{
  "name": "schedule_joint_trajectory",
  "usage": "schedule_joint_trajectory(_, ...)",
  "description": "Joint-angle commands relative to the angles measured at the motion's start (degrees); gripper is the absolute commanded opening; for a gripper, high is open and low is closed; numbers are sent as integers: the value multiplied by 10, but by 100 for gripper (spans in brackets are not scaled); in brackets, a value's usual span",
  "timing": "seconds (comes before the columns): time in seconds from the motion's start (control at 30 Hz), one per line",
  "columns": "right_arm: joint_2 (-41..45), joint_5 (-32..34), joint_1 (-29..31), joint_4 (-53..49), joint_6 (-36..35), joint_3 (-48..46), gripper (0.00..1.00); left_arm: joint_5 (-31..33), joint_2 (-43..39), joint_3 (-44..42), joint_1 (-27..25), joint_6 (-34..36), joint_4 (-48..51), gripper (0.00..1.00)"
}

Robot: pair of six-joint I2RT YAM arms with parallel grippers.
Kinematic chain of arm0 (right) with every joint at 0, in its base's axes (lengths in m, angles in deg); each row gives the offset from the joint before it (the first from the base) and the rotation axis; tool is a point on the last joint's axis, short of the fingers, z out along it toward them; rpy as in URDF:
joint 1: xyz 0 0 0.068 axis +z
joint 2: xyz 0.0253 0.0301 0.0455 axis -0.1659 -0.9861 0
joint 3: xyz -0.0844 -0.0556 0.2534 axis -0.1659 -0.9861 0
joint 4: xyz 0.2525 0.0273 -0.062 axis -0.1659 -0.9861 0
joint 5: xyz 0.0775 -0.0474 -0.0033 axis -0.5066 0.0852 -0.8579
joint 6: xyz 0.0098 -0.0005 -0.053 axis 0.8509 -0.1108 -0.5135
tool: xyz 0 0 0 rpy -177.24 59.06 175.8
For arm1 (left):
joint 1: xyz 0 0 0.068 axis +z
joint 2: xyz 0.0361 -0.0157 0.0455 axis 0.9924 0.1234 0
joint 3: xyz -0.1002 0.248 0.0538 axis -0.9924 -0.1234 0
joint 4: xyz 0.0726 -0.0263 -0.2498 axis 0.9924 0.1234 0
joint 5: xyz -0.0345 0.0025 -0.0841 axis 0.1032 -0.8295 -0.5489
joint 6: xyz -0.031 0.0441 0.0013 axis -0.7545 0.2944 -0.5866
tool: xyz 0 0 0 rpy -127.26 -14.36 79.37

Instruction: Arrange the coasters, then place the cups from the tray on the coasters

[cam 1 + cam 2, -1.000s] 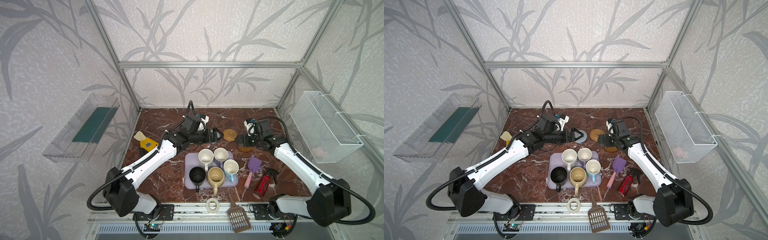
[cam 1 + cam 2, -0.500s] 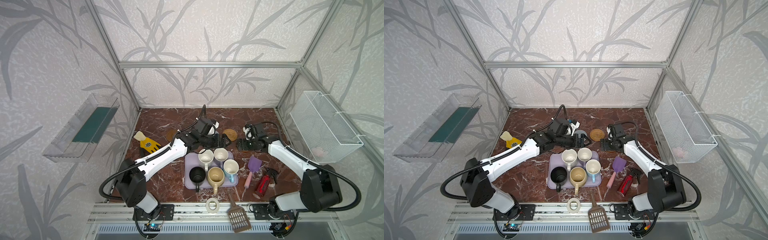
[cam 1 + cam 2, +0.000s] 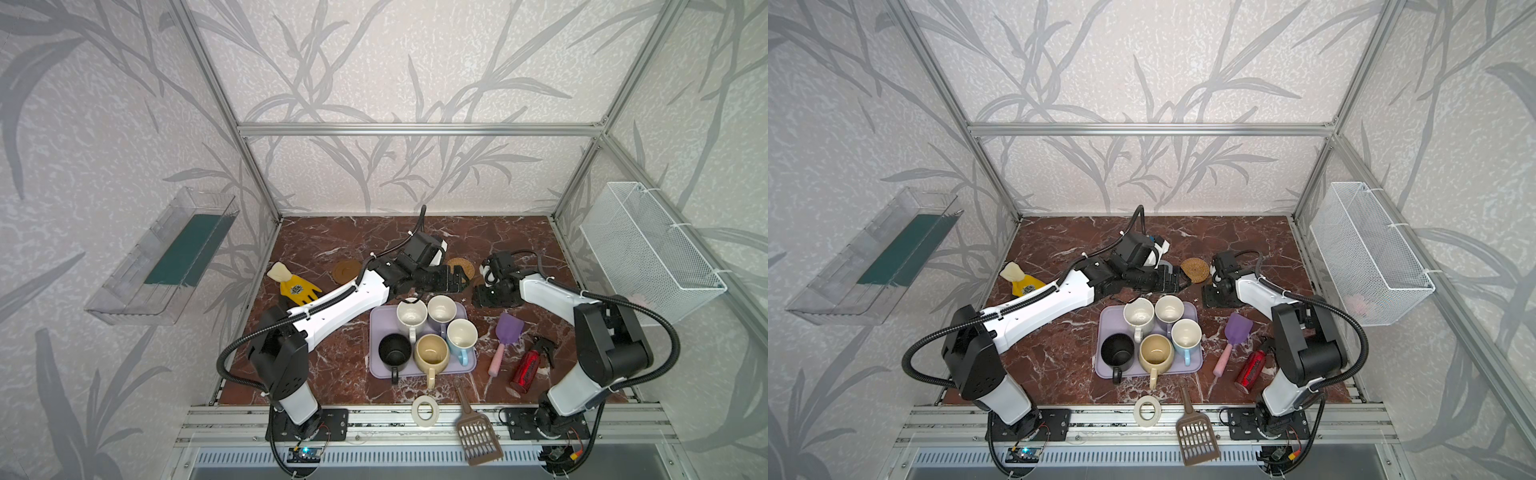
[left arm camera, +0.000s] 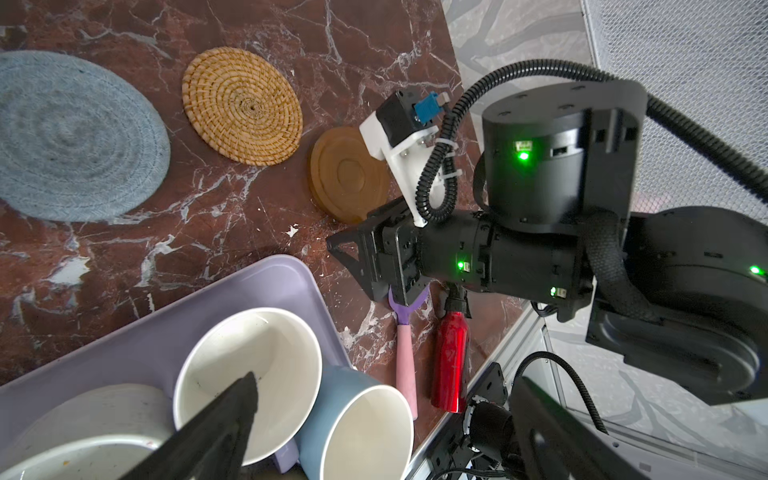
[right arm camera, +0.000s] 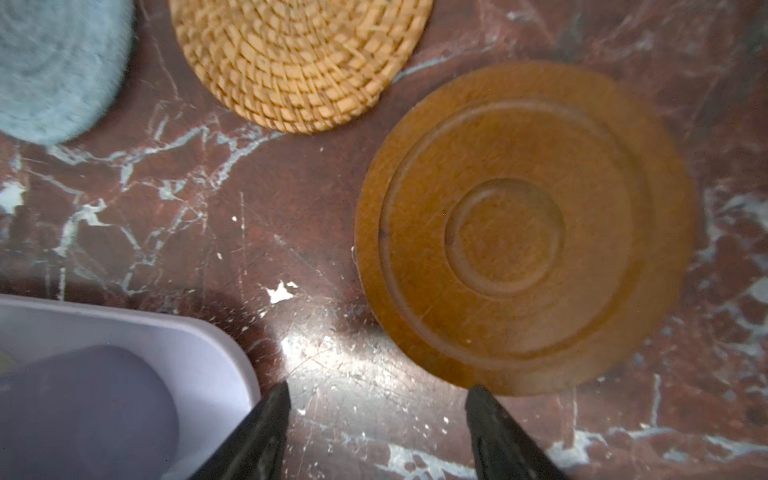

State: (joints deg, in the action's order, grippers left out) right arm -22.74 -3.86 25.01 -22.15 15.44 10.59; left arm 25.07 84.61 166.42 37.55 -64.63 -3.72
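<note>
Several cups stand on the lavender tray (image 3: 379, 324): white speckled (image 3: 411, 314), lavender (image 3: 441, 309), light blue (image 3: 462, 336), cream (image 3: 432, 353) and black (image 3: 394, 352). Behind the tray lie a grey-blue coaster (image 4: 70, 137), a rattan coaster (image 3: 460, 268) and a wooden coaster (image 5: 519, 228). A second wooden coaster (image 3: 347, 270) lies to the left. My left gripper (image 3: 459, 277) is open over the tray's far edge, above the cups (image 4: 386, 380). My right gripper (image 5: 380, 399) is open over bare marble, between the tray corner and the wooden coaster, holding nothing.
A yellow glove (image 3: 297, 286) lies at the left. Right of the tray lie a purple scoop (image 3: 507, 336) and a red bottle (image 3: 530, 365). A tape ring (image 3: 424, 410) and a brown slotted scoop (image 3: 476, 436) sit at the front edge. A wire basket (image 3: 648, 249) hangs on the right wall.
My left arm has reached right towards the rattan coaster, uncovering the left wooden coaster. The right gripper's jaws have narrowed and it has come well down towards the table.
</note>
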Motion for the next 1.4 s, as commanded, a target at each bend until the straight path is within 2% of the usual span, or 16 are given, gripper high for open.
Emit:
schedule_joint_trajectory(0.0,-10,14,-3,-12,-24,34,65,15,12,21,-2,17,21,97)
schedule_joint_trajectory(0.3,-36,28,-3,2,-40,45,62,16,19,24,-2,18,24,98)
schedule_joint_trajectory(0.57,-91,36,-4,-44,-64,98,60,8,24,24,-2,14,16,98)
schedule_joint_trajectory(0.7,-116,43,-4,-70,-73,124,55,8,22,18,-1,12,10,97)
schedule_joint_trajectory(0.93,-133,98,-4,-107,-76,139,47,2,18,0,1,3,-6,98)
schedule_joint_trajectory(1.37,-196,85,-38,-142,-85,231,40,1,11,-12,6,0,-13,98)
